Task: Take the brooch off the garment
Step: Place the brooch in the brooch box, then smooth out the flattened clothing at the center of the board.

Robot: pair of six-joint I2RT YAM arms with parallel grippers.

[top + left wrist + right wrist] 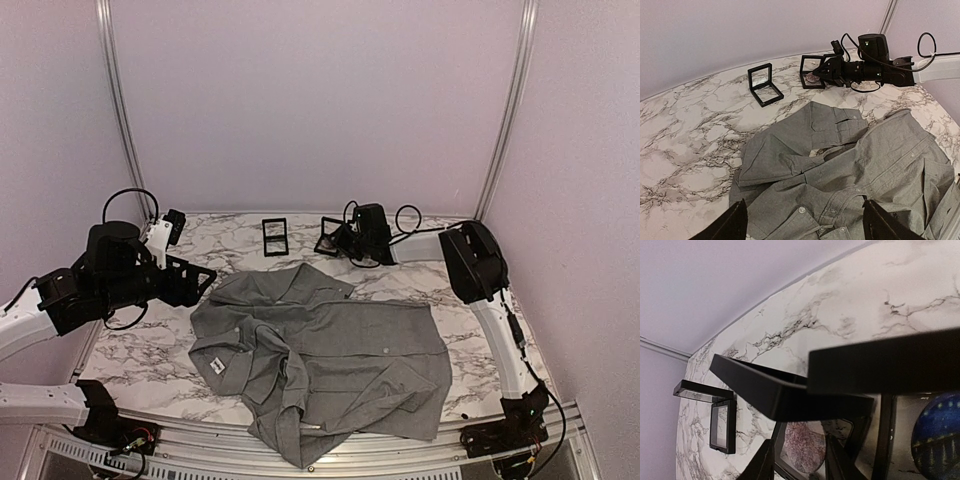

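The left gripper (805,205) hangs with its jaws wide apart and nothing between them; the garment (330,345) lies crumpled on the marble table (140,350) just below and ahead of those jaws, well apart from the right gripper (800,440); the right jaws stand partly apart inside an open black case (765,390), with the round reddish-patterned brooch (802,450) in the gap between them; a blue disc (935,435) sits to their right; a second case (722,427) stands off to their left.
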